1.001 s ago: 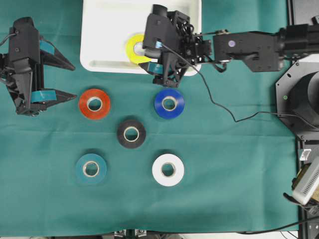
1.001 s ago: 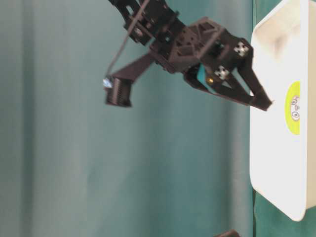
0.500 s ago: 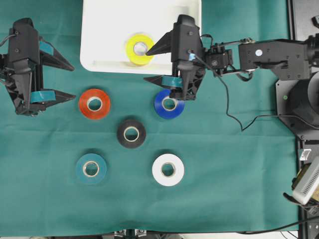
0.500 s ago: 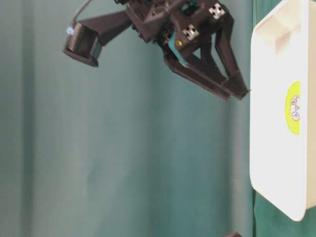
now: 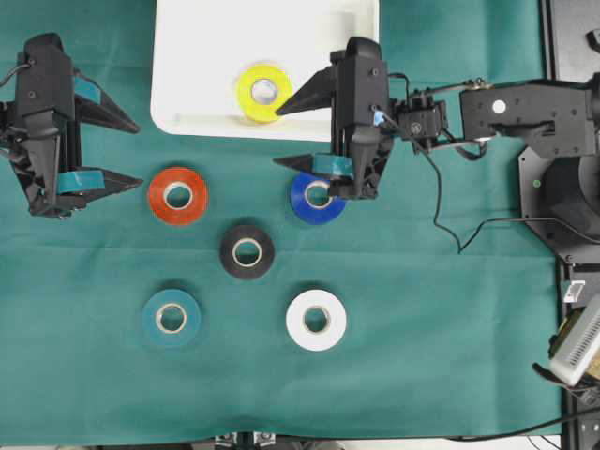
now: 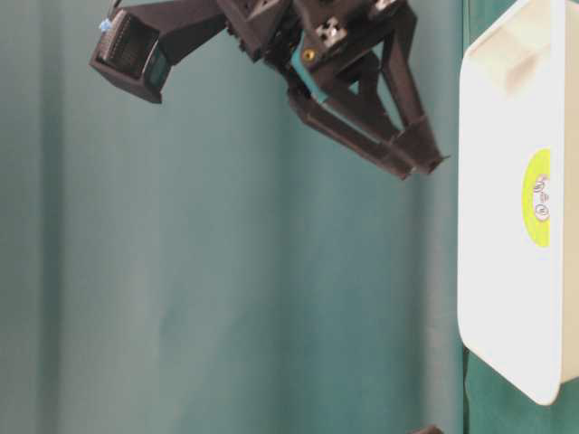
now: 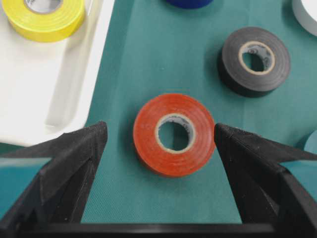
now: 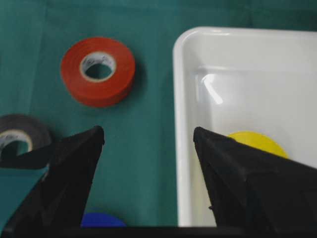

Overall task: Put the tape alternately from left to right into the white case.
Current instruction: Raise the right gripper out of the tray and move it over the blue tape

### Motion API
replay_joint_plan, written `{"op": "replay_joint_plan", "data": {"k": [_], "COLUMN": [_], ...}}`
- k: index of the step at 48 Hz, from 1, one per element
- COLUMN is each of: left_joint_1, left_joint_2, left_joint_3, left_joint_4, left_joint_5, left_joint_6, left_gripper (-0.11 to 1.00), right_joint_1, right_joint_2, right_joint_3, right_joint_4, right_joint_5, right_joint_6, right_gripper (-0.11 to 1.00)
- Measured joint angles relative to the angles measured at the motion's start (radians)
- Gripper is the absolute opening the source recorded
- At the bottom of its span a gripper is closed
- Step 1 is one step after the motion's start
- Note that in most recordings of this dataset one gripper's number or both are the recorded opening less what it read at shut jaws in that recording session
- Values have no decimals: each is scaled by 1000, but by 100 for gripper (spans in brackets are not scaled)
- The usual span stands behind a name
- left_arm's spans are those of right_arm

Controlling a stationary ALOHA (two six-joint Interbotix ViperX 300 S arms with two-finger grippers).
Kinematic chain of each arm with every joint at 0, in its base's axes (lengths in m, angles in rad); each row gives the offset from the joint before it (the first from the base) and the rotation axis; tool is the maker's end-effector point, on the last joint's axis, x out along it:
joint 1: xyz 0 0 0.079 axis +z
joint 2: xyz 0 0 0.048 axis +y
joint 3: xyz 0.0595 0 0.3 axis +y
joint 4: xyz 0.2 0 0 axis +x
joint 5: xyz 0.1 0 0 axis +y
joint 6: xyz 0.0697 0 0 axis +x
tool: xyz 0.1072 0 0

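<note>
The yellow tape roll lies flat inside the white case, near its front rim. Red, blue, black, teal and white rolls lie on the green cloth. My right gripper hangs open and empty above the case's front rim, with the blue roll partly under its lower finger. My left gripper is open and empty just left of the red roll. In the left wrist view the red roll sits ahead between the spread fingers. The right wrist view shows the case rim between the open fingers.
The case sits at the back edge of the cloth, and the right gripper is raised well above it. Black machine parts and cables stand at the right edge. Bare green cloth lies along the front and the far left.
My right gripper has drawn back out of the case to the right and risen, leaving the yellow roll inside. The left arm has stayed still.
</note>
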Motion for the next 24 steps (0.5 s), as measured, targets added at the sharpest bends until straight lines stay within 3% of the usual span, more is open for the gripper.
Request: {"op": "replay_joint_plan", "data": {"k": [24], "left_joint_1": [-21], "left_joint_2": [3], "left_joint_3": [-2], "left_joint_4": [-2], "left_joint_5": [-5], "left_joint_6": [-3], "left_gripper": [75], "right_joint_1": [103], "right_joint_2": [-5], "right_joint_3": [49], "right_joint_4": [0], "right_joint_5": [-31], "right_joint_6": [2], "right_gripper": [81]}}
